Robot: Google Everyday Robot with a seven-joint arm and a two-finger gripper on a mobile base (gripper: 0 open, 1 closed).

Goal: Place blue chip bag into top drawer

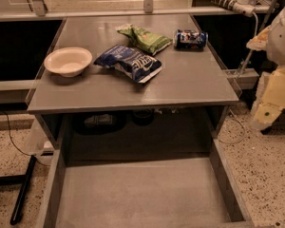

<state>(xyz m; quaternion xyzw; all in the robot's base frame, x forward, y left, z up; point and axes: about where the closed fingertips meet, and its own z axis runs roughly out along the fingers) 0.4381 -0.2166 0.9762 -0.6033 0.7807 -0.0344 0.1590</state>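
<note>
Camera view, near to far: drawer (142, 194) is pulled out at the front, below the table (190, 91) edge, with a few dark items at the back of its grey bottom. The blue bag (128, 62) is not in it yet. It lies flat mid-table, just right of the bowl (68, 61).

Key relation: the gripper (268, 106) hangs off the table's right side, clear of the top, so the bag is to its left and further back. The bag's long axis runs diagonally, far-left to near-right, with the white end pointing near-right, roughly toward the gripper. I'd guess a reach in from the right, crossing that axis.

Gripper state: open.

Behind the blue bag are the green bag (146, 38), close by, and the can (190, 39) on its side. Both should be avoided.
</note>
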